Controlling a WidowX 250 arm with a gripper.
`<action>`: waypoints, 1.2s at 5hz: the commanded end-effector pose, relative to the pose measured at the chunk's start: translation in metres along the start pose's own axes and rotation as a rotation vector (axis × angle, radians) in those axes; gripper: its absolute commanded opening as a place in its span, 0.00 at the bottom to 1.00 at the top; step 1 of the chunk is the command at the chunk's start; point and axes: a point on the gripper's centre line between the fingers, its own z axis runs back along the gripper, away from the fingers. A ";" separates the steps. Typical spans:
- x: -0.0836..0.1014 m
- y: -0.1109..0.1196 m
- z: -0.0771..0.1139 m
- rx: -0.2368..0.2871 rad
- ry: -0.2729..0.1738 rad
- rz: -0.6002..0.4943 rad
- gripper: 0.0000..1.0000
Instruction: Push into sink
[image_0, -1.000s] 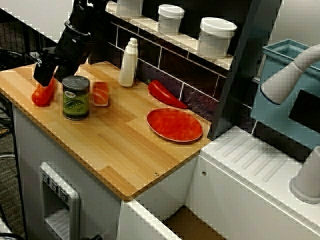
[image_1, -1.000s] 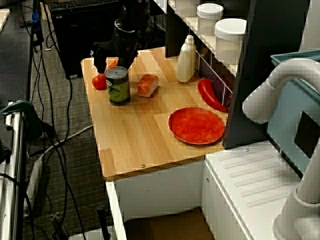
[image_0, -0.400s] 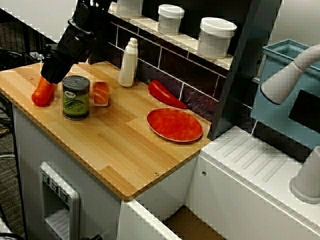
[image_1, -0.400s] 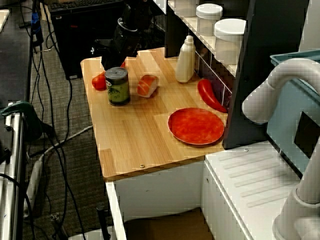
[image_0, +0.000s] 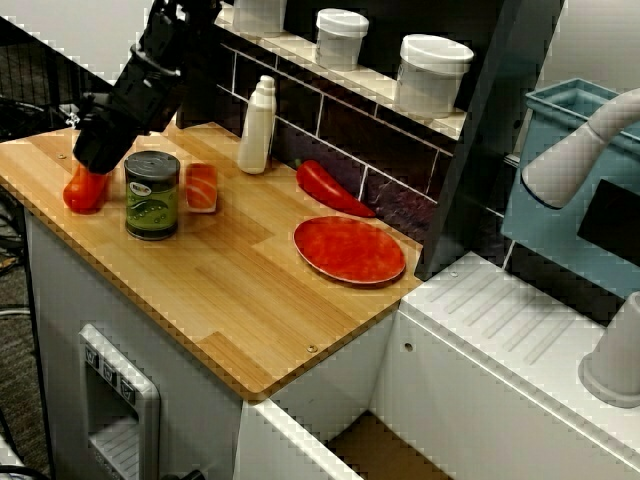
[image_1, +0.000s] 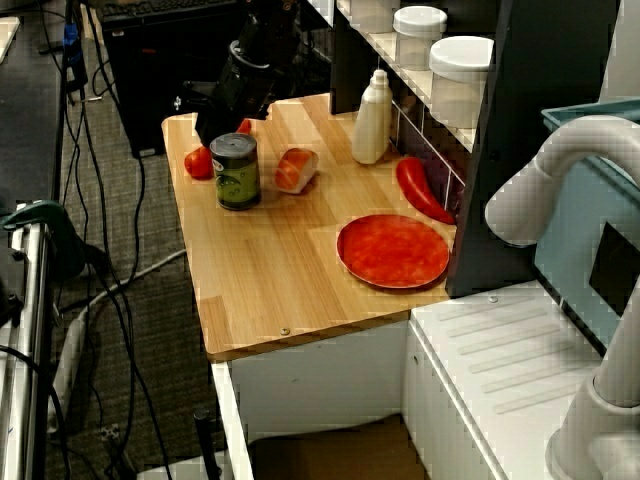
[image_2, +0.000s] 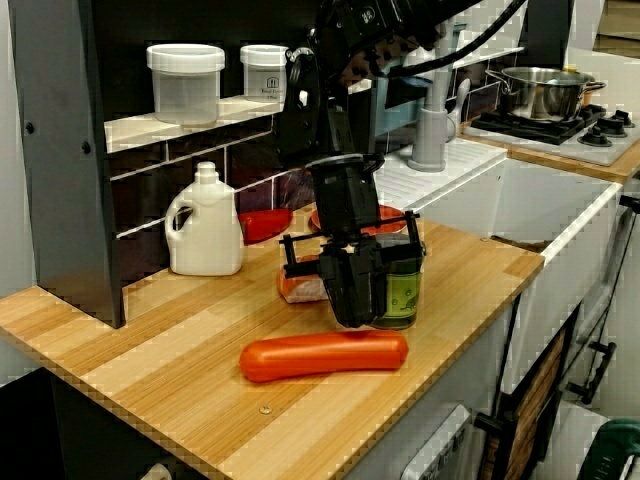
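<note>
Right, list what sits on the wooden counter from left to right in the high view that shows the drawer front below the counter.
Orange-red sausage-shaped toy under the gripper → green-labelled can → salmon-coloured block → white bottle → red pepper → red plate.

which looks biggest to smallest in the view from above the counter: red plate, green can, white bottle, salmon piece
1. red plate
2. white bottle and green can: about alike, the bottle taller and slimmer, the can nearer the camera, so no firm order
3. salmon piece
</note>
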 end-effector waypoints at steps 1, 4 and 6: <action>-0.015 -0.010 0.017 0.080 0.007 0.036 0.00; 0.046 -0.026 0.025 0.005 0.006 -0.040 0.00; 0.098 -0.050 0.033 -0.055 0.000 -0.136 0.00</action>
